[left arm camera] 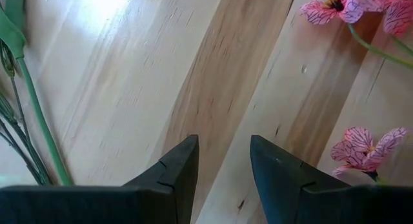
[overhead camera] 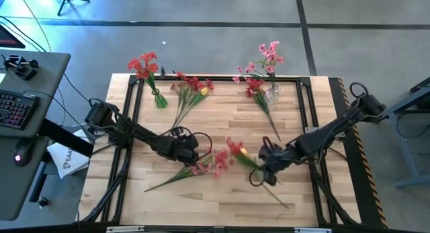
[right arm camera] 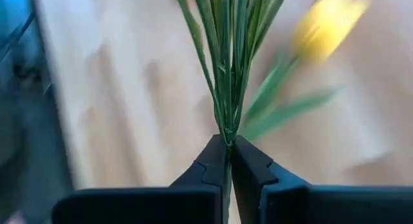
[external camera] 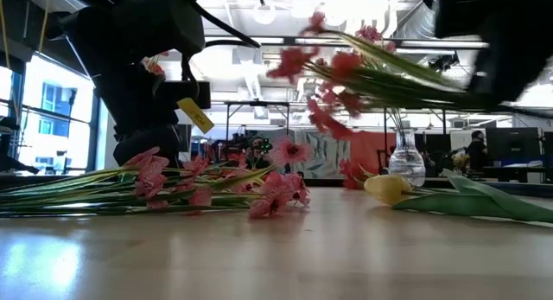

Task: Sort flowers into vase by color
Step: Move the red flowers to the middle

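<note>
While our right gripper (right arm camera: 227, 161) is clenched on the thin green stems of a red spray (overhead camera: 236, 150), that spray sits lifted off the wood table (overhead camera: 222, 119), long axis running from the gripper toward table centre, blooms leading. A yellow bloom (external camera: 386, 188) lies just under it. Our left gripper (left arm camera: 222, 161), fingers apart w/ nothing between, hovers by a pink spray (overhead camera: 201, 167) lying flat. Beyond: clear glass vase (overhead camera: 271, 93) w/ pink blossoms at the far edge, plus more loose bunches.

Red blossoms (overhead camera: 235, 149), green stems (right arm camera: 226, 69), yellow bloom (right arm camera: 328, 24)
</note>
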